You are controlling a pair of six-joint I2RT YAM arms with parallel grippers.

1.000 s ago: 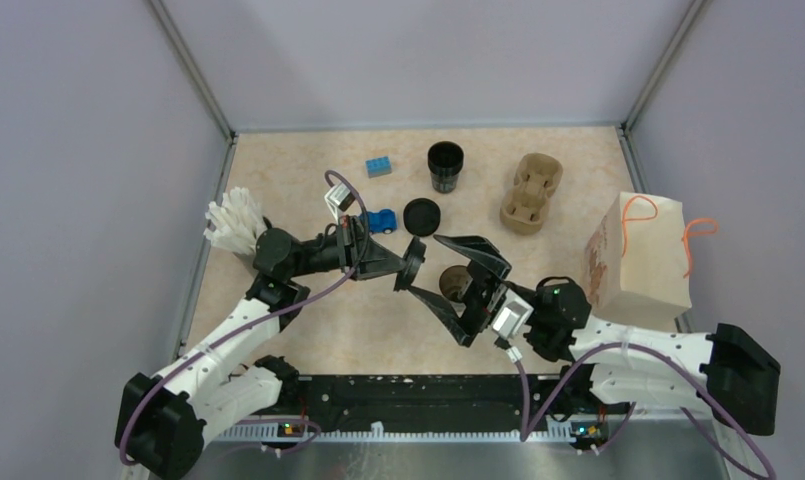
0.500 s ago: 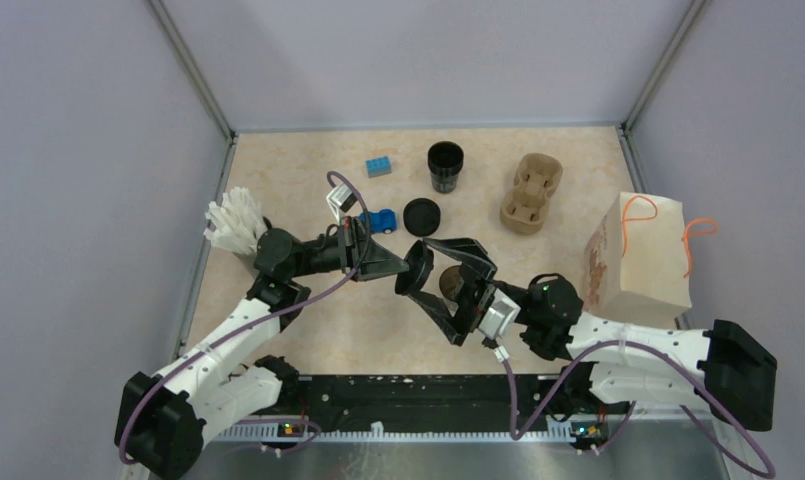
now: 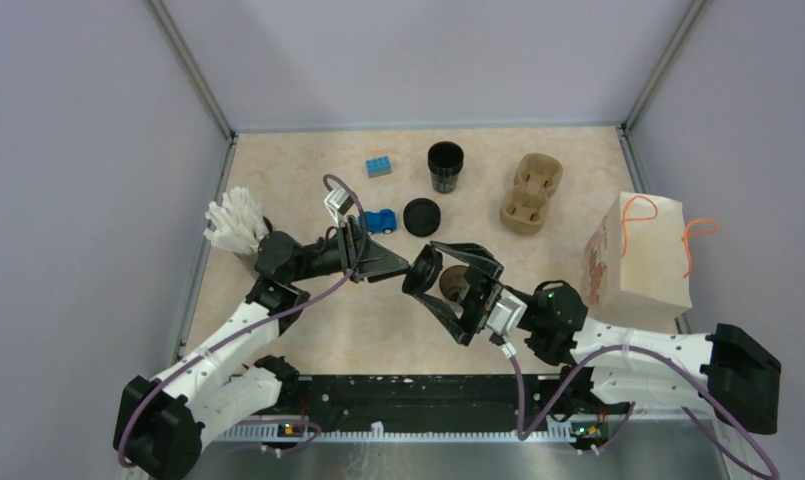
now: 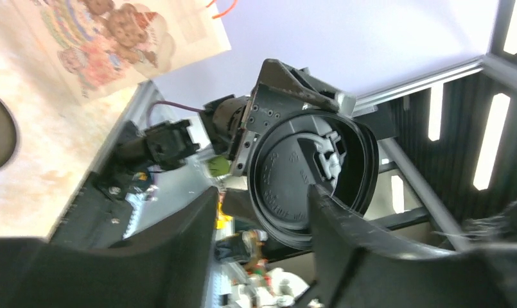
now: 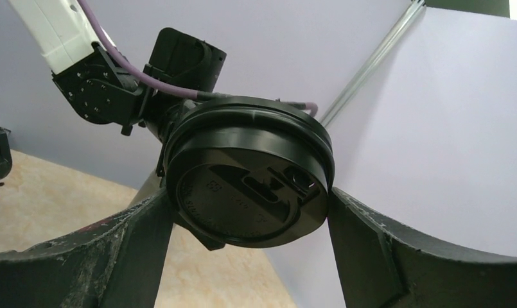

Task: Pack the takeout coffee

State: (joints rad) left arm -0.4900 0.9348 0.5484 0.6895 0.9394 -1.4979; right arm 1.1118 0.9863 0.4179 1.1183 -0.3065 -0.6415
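Note:
A black ridged takeout coffee cup (image 3: 445, 165) stands open at the back of the table. A flat black lid (image 3: 422, 216) lies in front of it. A second black lid (image 3: 424, 268) hangs on edge in mid-air between the two grippers. My right gripper (image 3: 428, 271) is shut on it, and in the right wrist view both fingers touch the rim of this lid (image 5: 249, 189). My left gripper (image 3: 406, 267) is open just left of it. Its fingers stand apart in the left wrist view, with the lid (image 4: 307, 183) just past them.
A cup with a brown inside (image 3: 458, 284) stands on the table under the right fingers. Brown pulp carrier (image 3: 531, 191) at back right, paper bag (image 3: 638, 250) on the right. Blue brick (image 3: 379, 166), blue toy car (image 3: 382, 220), and a cup of white utensils (image 3: 233, 225) on the left.
The left gripper, shut on the lid before, has opened. The right gripper moved left around the lid and closed onto its rim.

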